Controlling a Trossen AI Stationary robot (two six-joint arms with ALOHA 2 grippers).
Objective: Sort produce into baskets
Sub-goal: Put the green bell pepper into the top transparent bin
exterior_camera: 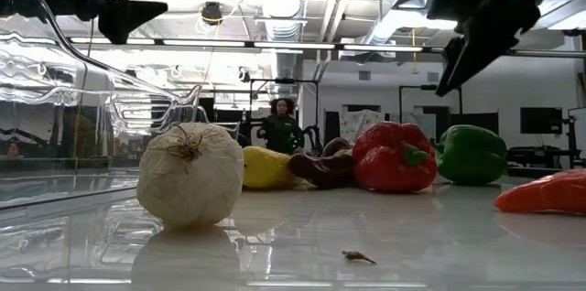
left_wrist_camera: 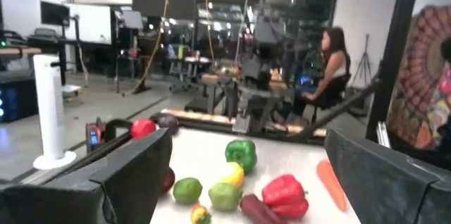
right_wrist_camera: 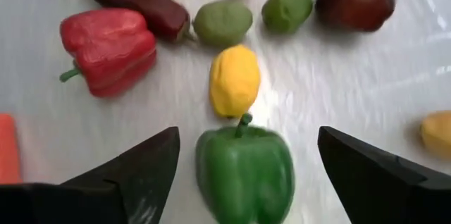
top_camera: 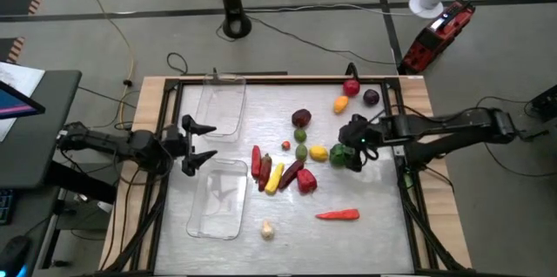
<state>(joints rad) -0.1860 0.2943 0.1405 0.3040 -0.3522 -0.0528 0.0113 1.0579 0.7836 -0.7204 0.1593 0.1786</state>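
Observation:
The produce lies loose on the table's middle and right. A green pepper (top_camera: 339, 156) lies beside a yellow fruit (top_camera: 318, 152), two green fruits (top_camera: 301, 144), a dark red fruit (top_camera: 301, 118) and a red pepper (top_camera: 306, 180). My right gripper (top_camera: 352, 142) hangs open just above the green pepper (right_wrist_camera: 244, 171). Its fingers stand on either side of the pepper and do not touch it. My left gripper (top_camera: 200, 143) is open and empty at the table's left, between the far basket (top_camera: 222, 107) and the near basket (top_camera: 218, 199). Both clear baskets hold nothing.
A carrot (top_camera: 338, 215) and a white garlic (top_camera: 267, 230) lie near the front. A red chili (top_camera: 257, 162), a yellow pepper (top_camera: 275, 178) and a dark purple piece (top_camera: 291, 172) lie mid-table. Red (top_camera: 351, 87), purple (top_camera: 371, 97) and orange (top_camera: 341, 104) fruits lie far right. A person (exterior_camera: 282, 124) sits beyond the table.

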